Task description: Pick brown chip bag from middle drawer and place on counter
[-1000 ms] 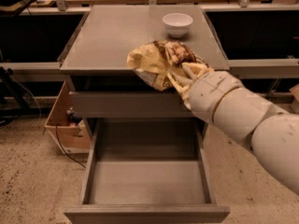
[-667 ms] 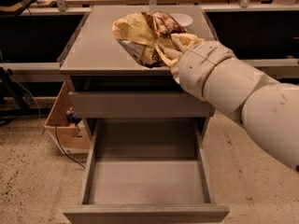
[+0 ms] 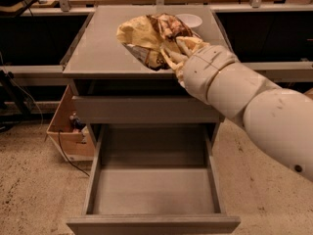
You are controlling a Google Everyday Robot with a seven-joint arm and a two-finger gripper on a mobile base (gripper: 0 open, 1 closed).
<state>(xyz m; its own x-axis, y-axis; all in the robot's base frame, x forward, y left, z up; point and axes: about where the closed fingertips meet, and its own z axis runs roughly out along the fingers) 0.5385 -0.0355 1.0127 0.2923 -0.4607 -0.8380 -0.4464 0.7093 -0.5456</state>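
One thing matters for your next move: how the brown chip bag sits relative to the counter under it. The gripper is over the right-hand part of the counter, near its front edge, and it looks clamped on the near right end of the bag, with the foil bunched up around the fingers. From that grip the bag fans out toward the left of the view and a bit toward the back, so its long axis runs roughly across the counter, slightly on the diagonal. Only one arm here, so no question who's nearer.

Honest caveat: you can't tell whether the bag's underside is already touching the counter or hanging just above it. The crumpled foil hides any gap there might be. If it's still up, lowering and letting go is what's left; if it's down, just letting go.

Watch the white bowl too. It's just behind the bag's right end, and the bag cuts off part of its rim, so I can't say if they touch.

The middle drawer is pulled out with a bare floor, while the shallower drawer above is closed. The fingertips are mostly buried in foil.
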